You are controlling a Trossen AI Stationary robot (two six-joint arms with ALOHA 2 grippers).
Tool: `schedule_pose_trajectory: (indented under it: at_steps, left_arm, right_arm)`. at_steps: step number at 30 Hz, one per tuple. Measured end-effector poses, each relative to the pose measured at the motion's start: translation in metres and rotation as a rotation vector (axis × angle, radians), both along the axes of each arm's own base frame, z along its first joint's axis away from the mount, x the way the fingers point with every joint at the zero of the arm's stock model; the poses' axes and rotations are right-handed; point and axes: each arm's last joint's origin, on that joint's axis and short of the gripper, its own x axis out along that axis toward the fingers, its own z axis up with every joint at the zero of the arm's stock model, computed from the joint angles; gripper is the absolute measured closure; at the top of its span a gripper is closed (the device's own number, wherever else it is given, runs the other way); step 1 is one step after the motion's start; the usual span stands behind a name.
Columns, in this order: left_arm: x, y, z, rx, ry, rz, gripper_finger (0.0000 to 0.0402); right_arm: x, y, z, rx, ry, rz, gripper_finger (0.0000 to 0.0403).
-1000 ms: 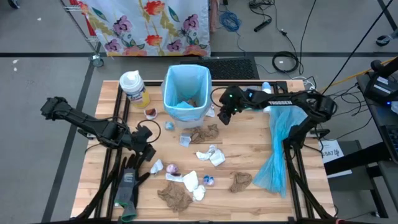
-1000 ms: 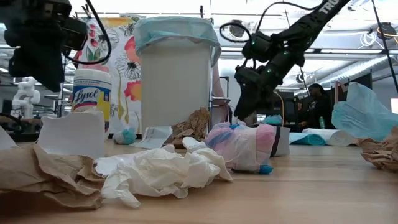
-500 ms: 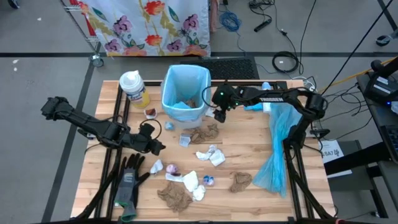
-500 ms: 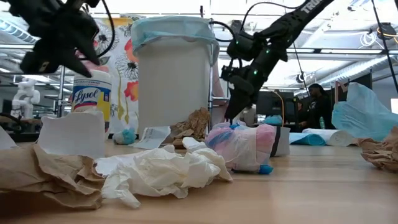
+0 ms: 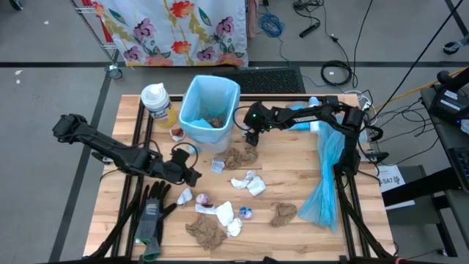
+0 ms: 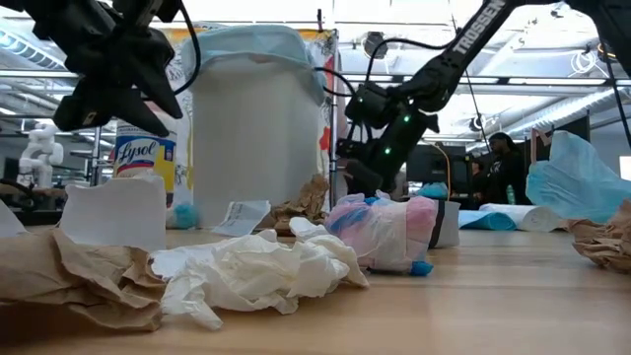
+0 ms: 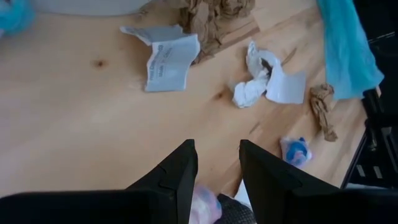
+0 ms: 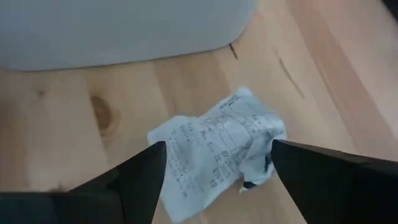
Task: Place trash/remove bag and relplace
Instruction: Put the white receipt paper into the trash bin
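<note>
Both hands released over scattered trash

Right hand hangs wide apart beside the bin (tilted), above a crumpled receipt; left hand gapes empty above the table, trash nearby.

A light blue bag is seen in the white bin. Brown paper towels and white tissues are seen.

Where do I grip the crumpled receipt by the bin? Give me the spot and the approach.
Grip the receipt across its raised crumpled middle, coming straight down from above. It lies low on the table, close to the bin wall, so a sideways approach would likely hit the bin. The right gripper hangs over it, open, fingers either side.
</note>
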Motion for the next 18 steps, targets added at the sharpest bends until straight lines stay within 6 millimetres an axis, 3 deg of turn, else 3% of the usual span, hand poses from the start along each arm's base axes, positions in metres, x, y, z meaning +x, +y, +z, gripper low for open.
schedule_pose_trajectory:
  at_steps: [5, 8, 11, 16, 18]
  left_arm:
    - [0.001, -0.001, -0.002, -0.004, 0.012, -0.007, 0.0276]
    - [0.002, -0.001, -0.002, -0.006, 0.009, -0.008, 0.0276]
    - [0.002, -0.001, -0.002, -0.006, 0.008, -0.009, 0.0276]
    - [0.002, -0.001, -0.002, 0.012, 0.01, -0.026, 0.0276]
    - [0.001, -0.001, -0.002, 0.019, 0.016, -0.03, 0.0276]
  right_arm:
    - [0.004, -0.003, -0.016, 0.035, 0.003, -0.057, 0.0123]
    - [0.003, -0.003, -0.023, 0.067, 0.025, -0.092, 0.0149]
    - [0.002, -0.001, -0.024, 0.079, 0.053, -0.097, 0.0216]
    - [-0.007, 0.006, -0.018, 0.143, 0.121, -0.114, 0.037]
    - [-0.014, 0.01, -0.009, 0.177, 0.156, -0.128, 0.0388]
